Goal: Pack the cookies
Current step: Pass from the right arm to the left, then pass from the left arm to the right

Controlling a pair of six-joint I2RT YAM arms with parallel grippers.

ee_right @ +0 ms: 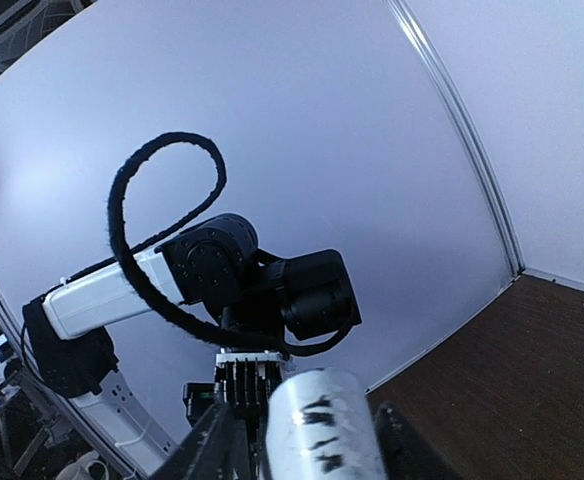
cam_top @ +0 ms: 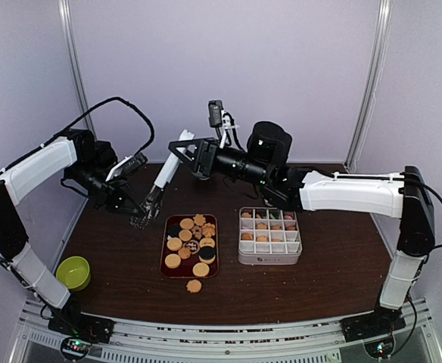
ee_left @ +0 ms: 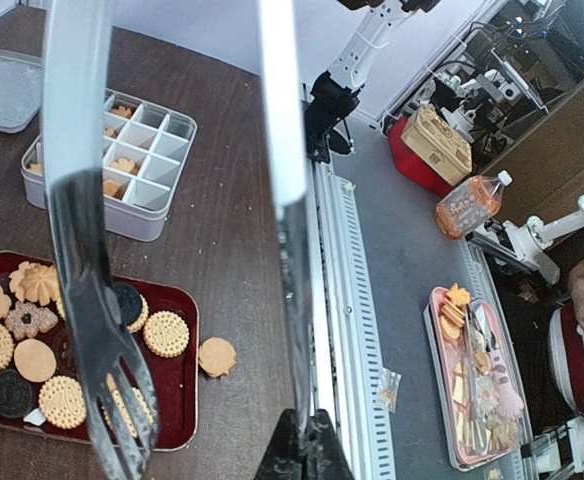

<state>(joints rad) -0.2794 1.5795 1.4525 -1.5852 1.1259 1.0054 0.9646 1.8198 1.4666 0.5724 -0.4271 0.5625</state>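
Observation:
The cookies point(cam_top: 191, 238) lie on a dark red tray point(cam_top: 165, 261); one cookie point(cam_top: 194, 286) sits loose on the table in front of it, also seen as the cookie point(ee_left: 217, 356). More cookies fill some cells of the white compartment box point(cam_top: 269, 257). White tongs point(cam_top: 164, 175) with black forked tips hang tilted left of the tray. My left gripper point(ee_left: 307, 445) is shut on one tongs arm near its tip; the other tip point(ee_left: 122, 420) hovers just left of the tray point(ee_left: 177, 300). My right gripper point(ee_right: 302, 450) stands open around the tongs' white top end point(ee_right: 322, 420).
A green bowl point(cam_top: 73, 272) stands at the near left. A grey lid point(ee_left: 7, 90) lies beyond the box point(ee_left: 112, 210). The right arm point(cam_top: 342, 193) reaches across behind the box. A metal rail point(ee_left: 337, 300) runs along the table's front edge.

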